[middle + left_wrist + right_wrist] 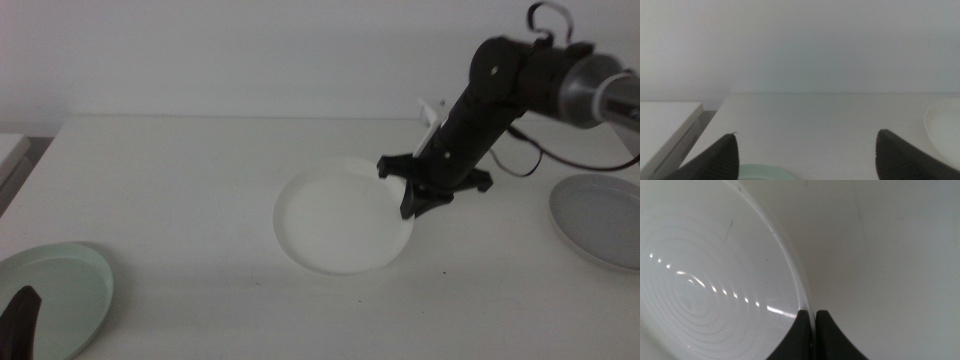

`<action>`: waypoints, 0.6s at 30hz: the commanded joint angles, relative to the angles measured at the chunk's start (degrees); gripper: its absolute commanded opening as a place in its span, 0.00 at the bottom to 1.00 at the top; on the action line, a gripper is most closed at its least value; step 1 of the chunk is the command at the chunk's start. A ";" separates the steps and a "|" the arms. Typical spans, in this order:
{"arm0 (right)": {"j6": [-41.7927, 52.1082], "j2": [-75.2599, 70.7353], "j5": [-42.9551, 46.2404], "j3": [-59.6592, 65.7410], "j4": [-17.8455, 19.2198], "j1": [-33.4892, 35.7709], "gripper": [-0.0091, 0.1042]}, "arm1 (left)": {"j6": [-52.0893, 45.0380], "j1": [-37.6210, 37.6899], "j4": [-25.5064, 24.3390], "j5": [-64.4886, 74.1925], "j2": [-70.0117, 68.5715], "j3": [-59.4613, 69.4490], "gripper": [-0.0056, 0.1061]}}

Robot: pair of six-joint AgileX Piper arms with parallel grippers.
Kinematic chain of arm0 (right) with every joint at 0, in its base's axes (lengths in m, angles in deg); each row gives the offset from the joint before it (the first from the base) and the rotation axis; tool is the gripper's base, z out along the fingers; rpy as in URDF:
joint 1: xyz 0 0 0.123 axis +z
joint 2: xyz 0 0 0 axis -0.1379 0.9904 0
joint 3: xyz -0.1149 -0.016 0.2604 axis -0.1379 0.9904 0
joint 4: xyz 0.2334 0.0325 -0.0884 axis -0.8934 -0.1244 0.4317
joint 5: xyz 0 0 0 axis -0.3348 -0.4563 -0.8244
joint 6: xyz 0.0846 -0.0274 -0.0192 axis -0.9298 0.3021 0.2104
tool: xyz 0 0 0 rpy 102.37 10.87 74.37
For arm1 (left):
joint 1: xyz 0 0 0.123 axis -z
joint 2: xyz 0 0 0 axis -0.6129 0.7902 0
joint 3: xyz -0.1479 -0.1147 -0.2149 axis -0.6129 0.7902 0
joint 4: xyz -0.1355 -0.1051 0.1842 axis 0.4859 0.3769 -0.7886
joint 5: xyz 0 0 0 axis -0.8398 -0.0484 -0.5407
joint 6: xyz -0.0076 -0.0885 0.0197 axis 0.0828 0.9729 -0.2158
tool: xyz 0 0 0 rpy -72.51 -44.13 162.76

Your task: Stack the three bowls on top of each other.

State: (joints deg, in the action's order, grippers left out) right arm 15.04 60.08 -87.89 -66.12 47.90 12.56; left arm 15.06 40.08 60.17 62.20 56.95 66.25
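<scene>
At the lower left of the middle view, the left end effector (pixel 20 318) waits with its jaws wide apart above the pale mint green bowl (pixel 55 293), which sits on the worktop (pixel 180 180). At frame centre lies the white bowl (pixel 343 215); the right end effector (pixel 413 200) has pinched its right-hand rim, jaws nearly together with only the thin rim between them. To do this well, the grip should stay firm and the bowl level during the lift, since a rim hold invites tilting. At the right edge rests the grey bowl (pixel 600 220), well apart.
</scene>
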 commanded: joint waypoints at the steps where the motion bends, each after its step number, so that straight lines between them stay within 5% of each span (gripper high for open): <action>1: -0.07 1.49 0.21 -0.77 -0.54 0.21 0.07 | 0.21 0.02 -0.15 -0.86 -0.22 -0.02 0.89; 10: 1.48 5.07 2.17 -0.66 -4.81 0.21 0.07 | 0.21 0.02 -0.15 -0.86 -0.22 -0.02 0.89; 18: 1.48 5.40 3.01 -0.66 -4.24 0.30 0.12 | 0.21 0.02 -0.15 -0.86 -0.22 -0.02 0.89</action>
State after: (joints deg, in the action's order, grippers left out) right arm 15.99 65.53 -85.31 -66.26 43.60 12.59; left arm 15.06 40.08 60.17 62.20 56.95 66.25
